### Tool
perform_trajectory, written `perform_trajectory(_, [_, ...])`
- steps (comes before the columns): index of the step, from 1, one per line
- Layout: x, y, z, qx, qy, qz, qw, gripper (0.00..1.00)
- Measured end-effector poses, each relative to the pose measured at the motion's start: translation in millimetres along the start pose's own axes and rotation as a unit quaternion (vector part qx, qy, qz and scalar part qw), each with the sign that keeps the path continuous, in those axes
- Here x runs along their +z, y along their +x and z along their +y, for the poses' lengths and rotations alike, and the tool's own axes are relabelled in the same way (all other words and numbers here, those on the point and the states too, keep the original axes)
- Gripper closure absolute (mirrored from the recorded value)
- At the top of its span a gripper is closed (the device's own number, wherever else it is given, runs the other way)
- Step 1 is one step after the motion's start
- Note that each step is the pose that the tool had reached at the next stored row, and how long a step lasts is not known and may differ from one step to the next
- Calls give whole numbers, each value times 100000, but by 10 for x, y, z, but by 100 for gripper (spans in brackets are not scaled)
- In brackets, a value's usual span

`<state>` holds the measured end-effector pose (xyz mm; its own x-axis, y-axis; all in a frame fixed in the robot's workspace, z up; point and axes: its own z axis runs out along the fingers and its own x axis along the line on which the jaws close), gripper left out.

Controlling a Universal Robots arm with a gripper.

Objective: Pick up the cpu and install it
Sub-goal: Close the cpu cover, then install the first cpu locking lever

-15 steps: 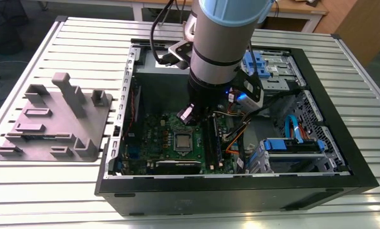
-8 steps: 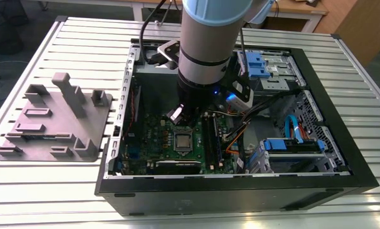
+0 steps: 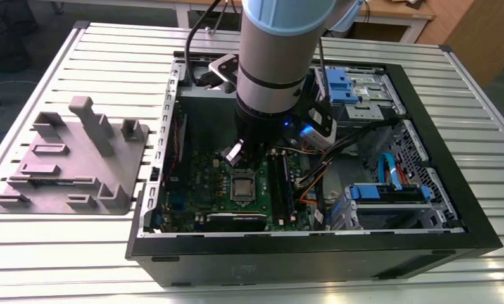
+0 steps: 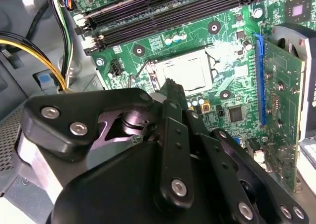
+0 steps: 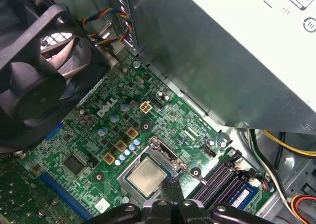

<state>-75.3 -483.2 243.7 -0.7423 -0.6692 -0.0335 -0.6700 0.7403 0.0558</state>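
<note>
The cpu [image 3: 242, 187] lies flat in the socket in the middle of the green motherboard [image 3: 203, 183], silvery top up, inside the open computer case. In both wrist views the cpu [image 4: 188, 71] [image 5: 147, 177] sits within the socket's metal frame, with a thin wire lever [image 5: 183, 166] running beside it. My gripper [image 3: 237, 164] hangs on the arm just above the board, close to the socket's far edge. Its black fingers [image 4: 170, 93] are pressed together with nothing between them. The gripper's tip [image 5: 171, 188] stands beside the cpu, apart from it.
A grey plastic holder tray [image 3: 66, 158] with raised blocks lies on the slatted table at the exterior view's left. Inside the case are black memory slots [image 4: 163, 12], an upright card [image 4: 281, 110], a black fan [image 5: 34, 76], the power supply wall [image 5: 237, 46] and coloured cables [image 4: 54, 61].
</note>
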Motion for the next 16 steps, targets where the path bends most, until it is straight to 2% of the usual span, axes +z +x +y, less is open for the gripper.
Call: perform_trajectory(16, [-1,9,-10,-4,0,4,100000,89])
